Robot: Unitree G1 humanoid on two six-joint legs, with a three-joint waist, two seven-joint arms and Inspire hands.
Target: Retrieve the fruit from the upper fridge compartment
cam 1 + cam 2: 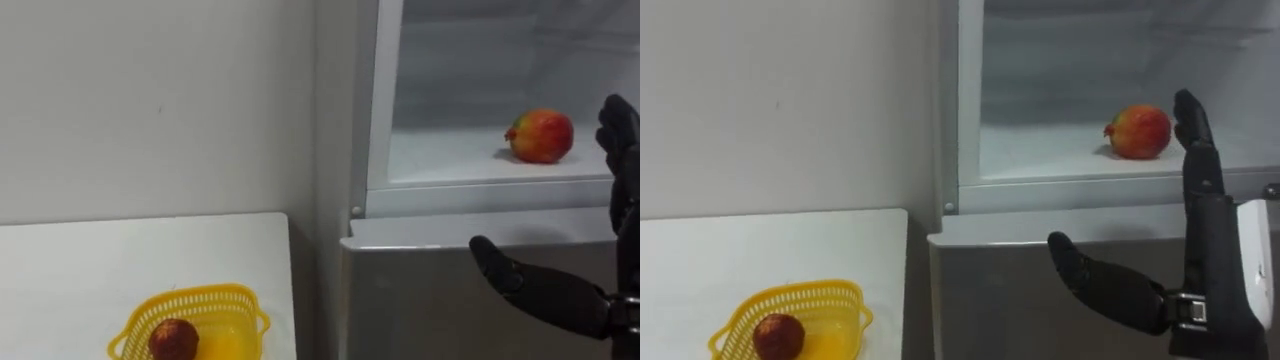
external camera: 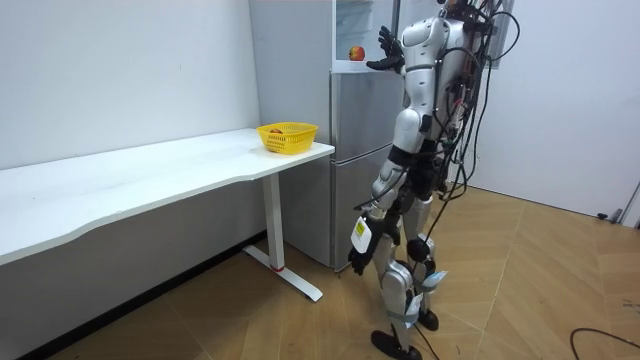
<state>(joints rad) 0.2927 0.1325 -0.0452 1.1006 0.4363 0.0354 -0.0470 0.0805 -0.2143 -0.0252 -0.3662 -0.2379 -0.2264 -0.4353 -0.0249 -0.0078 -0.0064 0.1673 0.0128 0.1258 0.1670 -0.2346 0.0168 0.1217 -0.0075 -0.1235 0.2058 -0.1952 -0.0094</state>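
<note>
– Fruit first: where do we find it?
– We see the red-and-yellow fruit (image 1: 1138, 131) inside the open upper compartment of the fridge (image 1: 990, 300). It lies on the white shelf (image 1: 1040, 150), toward the right of the opening and a little back from the shelf's front edge.
– And the robot hand nearest the fridge?
– We make it the right robot hand (image 1: 1212, 260). It is raised in front of the fridge, rising from about the level of the upper compartment's sill. Its fingers are straight and point up, and its thumb is spread wide to the left. It is fully open and has hold of nothing. Its fingertips stand just right of the fruit, with a small gap between them.
– The other one?
– In the room view we find the left robot hand (image 2: 357, 262) hanging low by the robot's thigh, in front of the fridge's lower door. How far open it is we cannot tell.
– What do we see beside the fridge?
– A white tabletop (image 1: 760, 240) stands on the fridge's left as we face it. A yellow basket (image 1: 800, 291) sits on the end nearest the fridge, with a dark red fruit (image 1: 778, 336) inside. The robot stands upright, facing the fridge.
</note>
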